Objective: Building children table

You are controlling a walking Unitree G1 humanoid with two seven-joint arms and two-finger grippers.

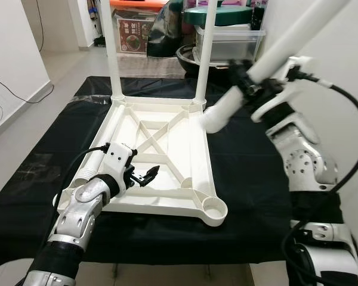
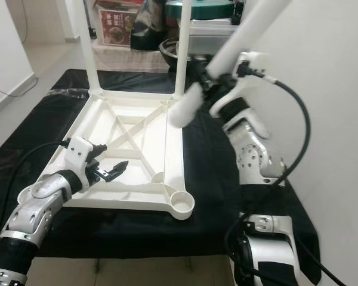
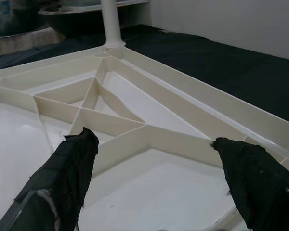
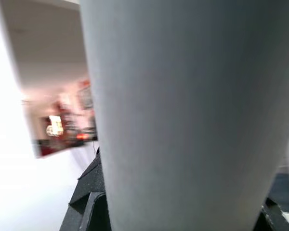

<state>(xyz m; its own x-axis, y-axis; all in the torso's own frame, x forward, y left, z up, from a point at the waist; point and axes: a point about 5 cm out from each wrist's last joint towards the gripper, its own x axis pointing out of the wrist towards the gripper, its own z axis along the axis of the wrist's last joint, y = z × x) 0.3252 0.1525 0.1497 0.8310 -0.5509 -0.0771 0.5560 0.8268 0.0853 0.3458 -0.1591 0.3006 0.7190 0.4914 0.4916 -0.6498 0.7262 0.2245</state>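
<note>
Right gripper (image 1: 250, 83) clamps loose leg (image 1: 274, 53), tilted, off empty socket (image 1: 215, 210). Could jam crooked, shove tabletop (image 1: 167, 134). Left gripper (image 1: 148, 175) open, not bracing.

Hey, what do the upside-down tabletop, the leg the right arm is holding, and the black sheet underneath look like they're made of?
Tabletop: probably moulded plastic, off-white, slight sheen; its underside shows cast ribs and round corner sockets.
Leg, held in the right gripper: likely the same plastic, smooth matte white tube.
Black sheet: looks like thin plastic film or coated cloth; it wrinkles and catches glare near the far left corner.
</note>
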